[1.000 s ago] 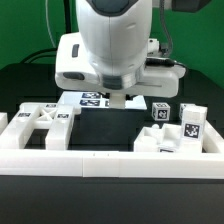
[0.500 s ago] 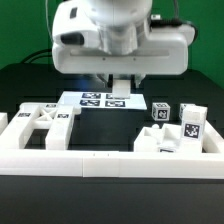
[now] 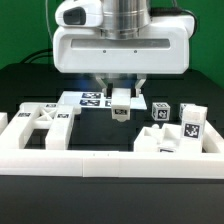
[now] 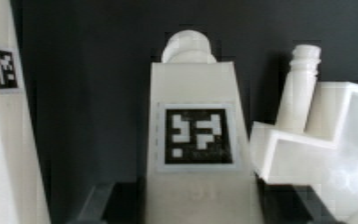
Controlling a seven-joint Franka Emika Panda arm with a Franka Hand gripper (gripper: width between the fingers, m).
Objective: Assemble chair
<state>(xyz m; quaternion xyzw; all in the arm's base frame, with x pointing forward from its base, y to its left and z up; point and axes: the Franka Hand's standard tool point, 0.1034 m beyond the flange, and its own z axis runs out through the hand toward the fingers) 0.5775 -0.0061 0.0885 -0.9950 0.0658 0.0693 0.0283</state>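
Chair part (image 3: 121, 107) — tagged white bar | position: inside tool (image 3: 121, 99), between jaws | tool — partly closed, gripping it

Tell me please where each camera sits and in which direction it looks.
Exterior view: off the arm, set low, facing it over the border wall; shows the arm's lower end and the end effector.
Wrist view: on the wrist, looking along the held chair part toward the dark table; the gripper's two fingers show at the bottom edge.
Shared: that chair part, gripped by the end effector.

Bright even light, wrist cam blurry
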